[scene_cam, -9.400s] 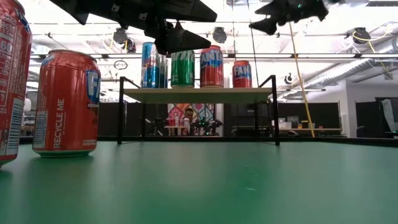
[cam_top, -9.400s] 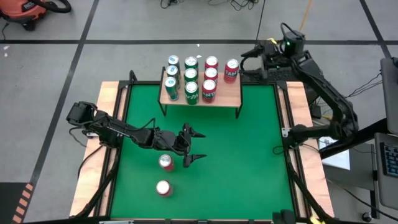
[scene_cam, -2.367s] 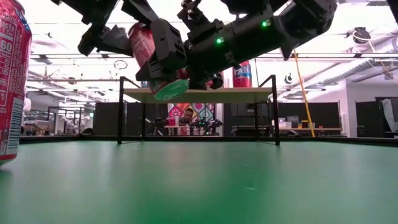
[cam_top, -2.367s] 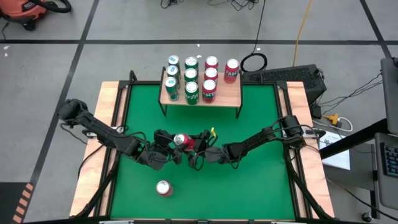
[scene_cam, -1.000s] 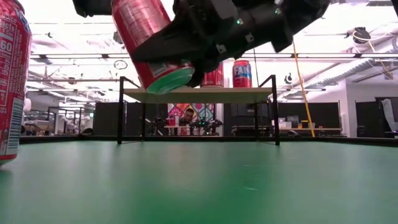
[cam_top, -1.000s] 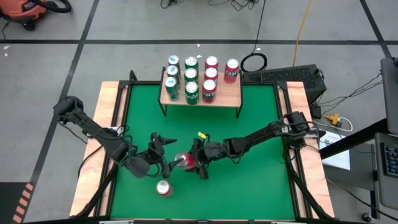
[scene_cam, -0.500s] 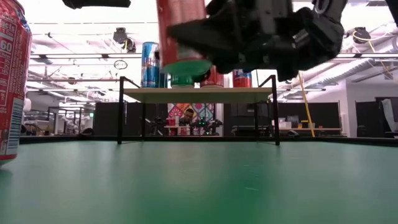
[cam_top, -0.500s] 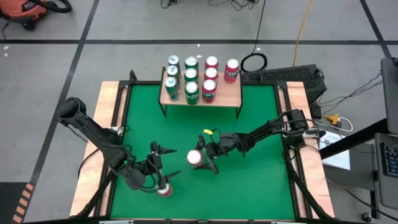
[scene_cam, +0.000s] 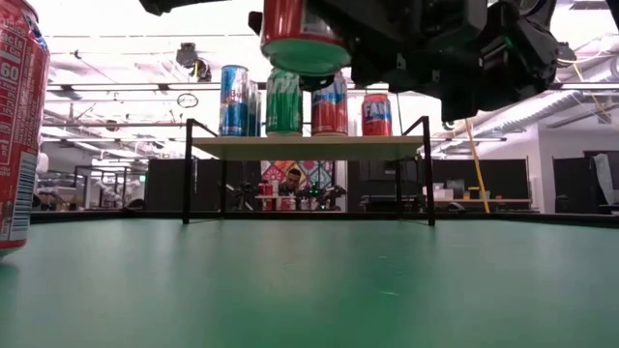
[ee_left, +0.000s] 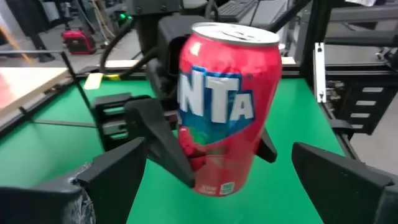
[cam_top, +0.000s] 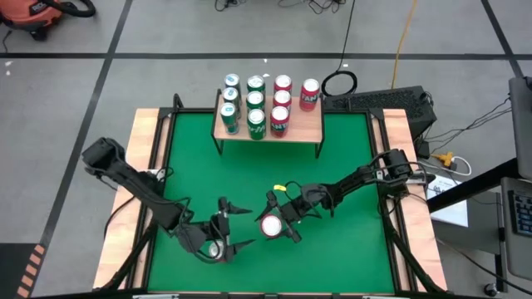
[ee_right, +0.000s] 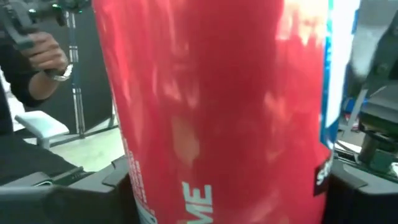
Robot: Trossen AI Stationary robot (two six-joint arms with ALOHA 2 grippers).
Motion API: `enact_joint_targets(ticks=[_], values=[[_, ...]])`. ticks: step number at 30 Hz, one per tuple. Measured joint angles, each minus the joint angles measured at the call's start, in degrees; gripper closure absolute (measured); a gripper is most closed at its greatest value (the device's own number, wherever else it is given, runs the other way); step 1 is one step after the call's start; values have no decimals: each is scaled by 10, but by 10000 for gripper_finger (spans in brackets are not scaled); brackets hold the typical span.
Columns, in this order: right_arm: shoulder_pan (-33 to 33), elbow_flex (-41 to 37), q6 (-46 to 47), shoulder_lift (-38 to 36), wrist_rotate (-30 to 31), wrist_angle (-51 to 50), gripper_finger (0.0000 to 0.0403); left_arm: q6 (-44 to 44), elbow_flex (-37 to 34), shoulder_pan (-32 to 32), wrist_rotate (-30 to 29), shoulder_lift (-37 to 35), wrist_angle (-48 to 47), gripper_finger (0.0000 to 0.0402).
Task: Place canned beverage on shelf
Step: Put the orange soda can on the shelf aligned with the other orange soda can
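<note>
A red canned beverage (cam_top: 271, 225) hangs upright over the middle of the green table, with my right gripper (cam_top: 278, 221) shut on it; it fills the right wrist view (ee_right: 224, 112). My left gripper (cam_top: 246, 226) stands open just left of it, its fingers (ee_left: 118, 168) wide apart on either side of the can (ee_left: 227, 106), touching nothing. A second red can (scene_cam: 14, 126) stands on the table near the front, partly hidden under my left wrist (cam_top: 214, 249). The shelf (cam_top: 309, 126) stands at the far edge and holds several cans. My right gripper pinches the can's side wall (ee_left: 186, 146) between its two fingers (ee_left: 155, 134), in the lower half of the can. The fingers come about level from the table's right side. The can stands upright with its top (cam_top: 271, 224) up, lifted clear of the table.
The shelf's top (scene_cam: 309, 147) carries blue, green and red cans in rows, with bare wood at its right front corner (cam_top: 303, 131). A wooden rim (cam_top: 145, 149) frames the table. A person's hand (ee_right: 46, 53) shows in the room beyond.
My right gripper has turned, come down and moved far toward the near and left edges, and it now holds a can. My left gripper, open throughout, has swung toward the near edge and slightly left and now faces the can.
</note>
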Motion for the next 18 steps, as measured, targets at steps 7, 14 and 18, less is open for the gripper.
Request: enact_joint_targets(ticks=[7,14,18], values=[[0,3,-9,0,42,2,109,23,0,24,10,32,48,2],[0,3,-17,0,47,0,109,70,0,47,68,52,113,2],[0,3,-20,0,43,-2,109,70,0,62,103,58,125,20]])
